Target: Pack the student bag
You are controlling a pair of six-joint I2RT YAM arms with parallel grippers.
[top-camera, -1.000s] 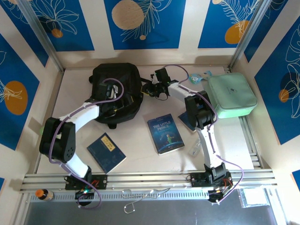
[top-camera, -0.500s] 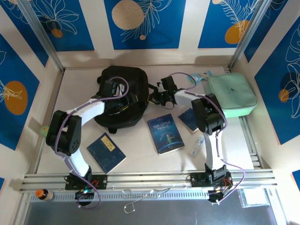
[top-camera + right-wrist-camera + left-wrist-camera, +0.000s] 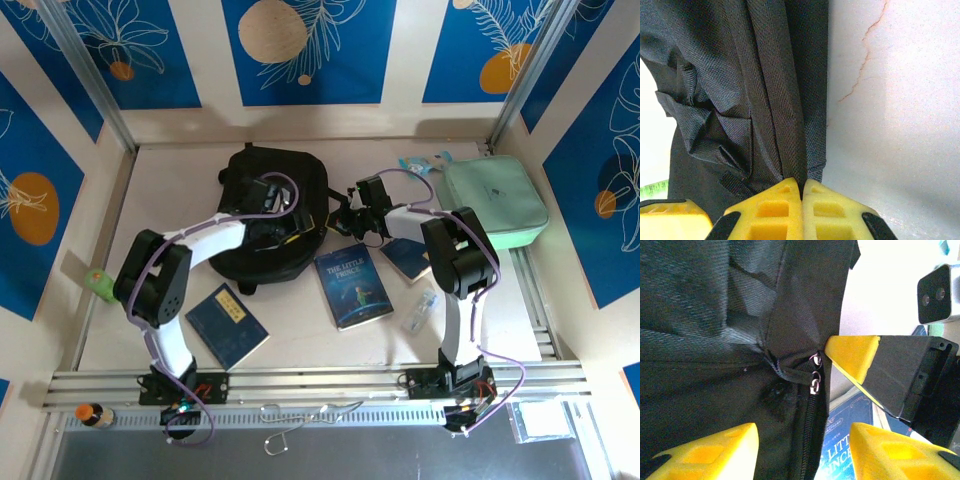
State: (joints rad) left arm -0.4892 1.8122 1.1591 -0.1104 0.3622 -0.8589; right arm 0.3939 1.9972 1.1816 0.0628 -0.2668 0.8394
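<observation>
Pale table (image 3: 180, 170), blue-and-cream patterned walls behind. Student bag (image 3: 245, 168) lies at far centre-left. Left gripper (image 3: 802, 440) sits over the bag's right side, jaws apart and clear of the fabric, zipper pulls (image 3: 815, 375) between them. Right gripper (image 3: 802, 192) is clenched on a strap (image 3: 780, 125) at the bag's right edge. Blue book (image 3: 352, 285) lies just near of it; mint-green case (image 3: 495, 205) at far right.
</observation>
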